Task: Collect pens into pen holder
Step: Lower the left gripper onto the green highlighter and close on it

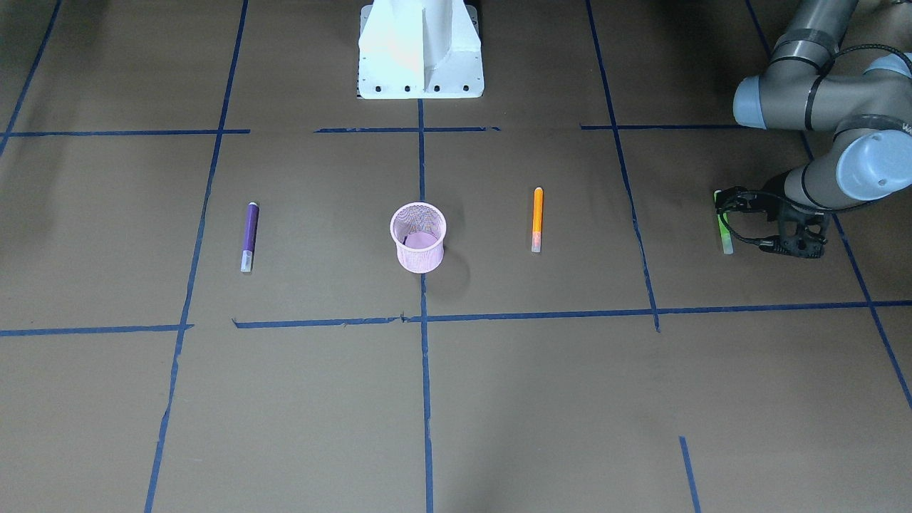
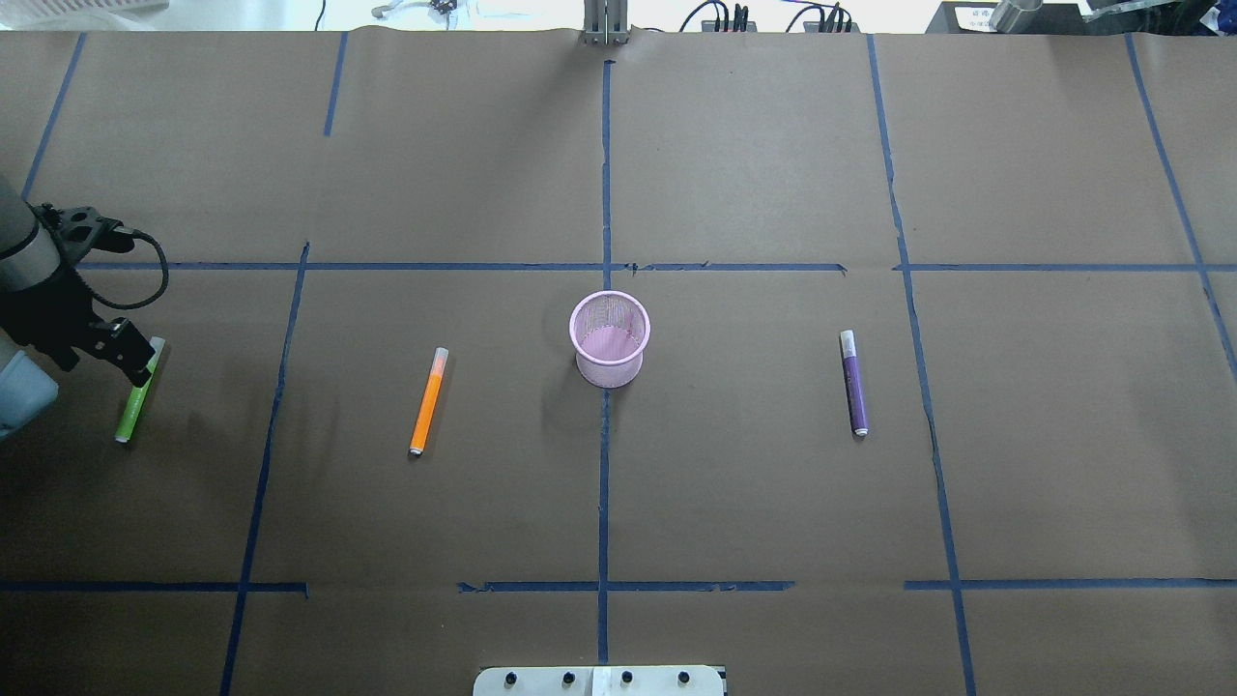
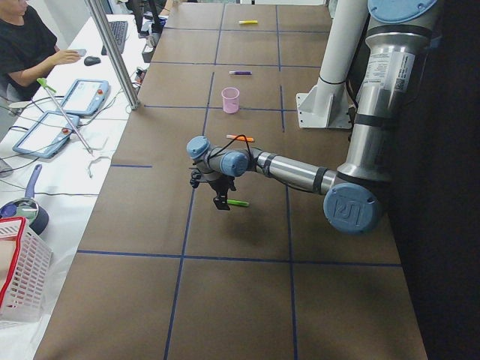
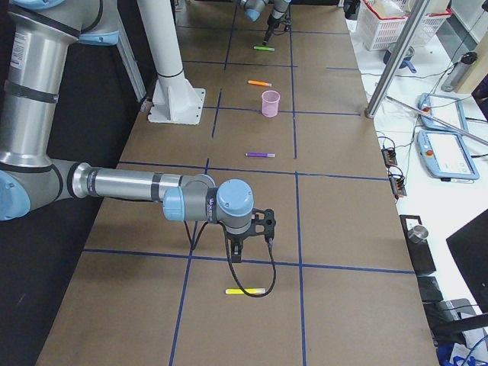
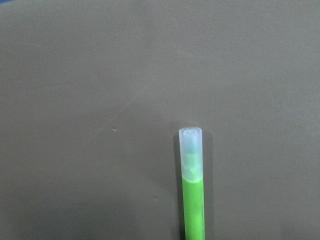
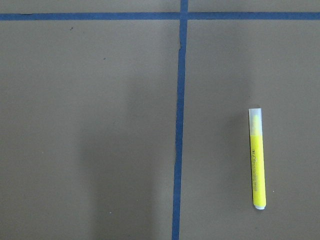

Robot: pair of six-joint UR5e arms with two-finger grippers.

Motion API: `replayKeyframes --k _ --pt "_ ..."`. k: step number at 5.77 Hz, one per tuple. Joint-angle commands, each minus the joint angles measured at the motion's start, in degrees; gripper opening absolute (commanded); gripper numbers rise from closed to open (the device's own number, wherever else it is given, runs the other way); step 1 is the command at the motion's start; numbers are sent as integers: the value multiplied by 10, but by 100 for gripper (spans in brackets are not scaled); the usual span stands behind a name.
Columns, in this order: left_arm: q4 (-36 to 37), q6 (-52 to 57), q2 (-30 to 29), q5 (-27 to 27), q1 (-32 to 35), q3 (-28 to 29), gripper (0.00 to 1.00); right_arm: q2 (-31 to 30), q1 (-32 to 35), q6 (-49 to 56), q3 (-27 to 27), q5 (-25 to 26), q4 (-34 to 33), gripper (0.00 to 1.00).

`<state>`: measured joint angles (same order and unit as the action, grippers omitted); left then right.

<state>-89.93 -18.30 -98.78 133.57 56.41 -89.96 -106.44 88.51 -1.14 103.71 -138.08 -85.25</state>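
The pink mesh pen holder (image 1: 419, 239) stands upright mid-table, also in the overhead view (image 2: 609, 338). The orange pen (image 2: 427, 403) lies to its left in that view and the purple pen (image 2: 853, 384) to its right. The green pen (image 2: 129, 418) lies flat at the far left. My left gripper (image 2: 137, 362) hangs low over its capped end, jaws apart, holding nothing. The left wrist view shows the cap and the green pen (image 5: 192, 200) on the paper. My right gripper (image 4: 238, 255) hovers near a yellow pen (image 4: 245, 291); it is open.
Brown paper with a blue tape grid (image 2: 604, 483) covers the table. The white robot base (image 1: 420, 50) stands at the middle of the robot's edge. The yellow pen (image 6: 257, 160) lies beside a tape line. An operator, tablets and a basket (image 3: 19, 270) sit off the far side.
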Motion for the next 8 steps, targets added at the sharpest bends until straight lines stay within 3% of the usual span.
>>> replayKeyframes --k 1,4,6,8 --pt "-32 -5 -24 -1 -4 46 100 0 0 0 0 0 0 100" --pt "-32 -8 -24 -1 -4 45 63 0 0 -2 1 -1 0 100" --pt "-33 -7 -26 1 -5 45 55 0 0 -2 2 -1 0 100" --pt "-33 -6 -28 1 -7 45 54 0 0 -2 1 -1 0 100"
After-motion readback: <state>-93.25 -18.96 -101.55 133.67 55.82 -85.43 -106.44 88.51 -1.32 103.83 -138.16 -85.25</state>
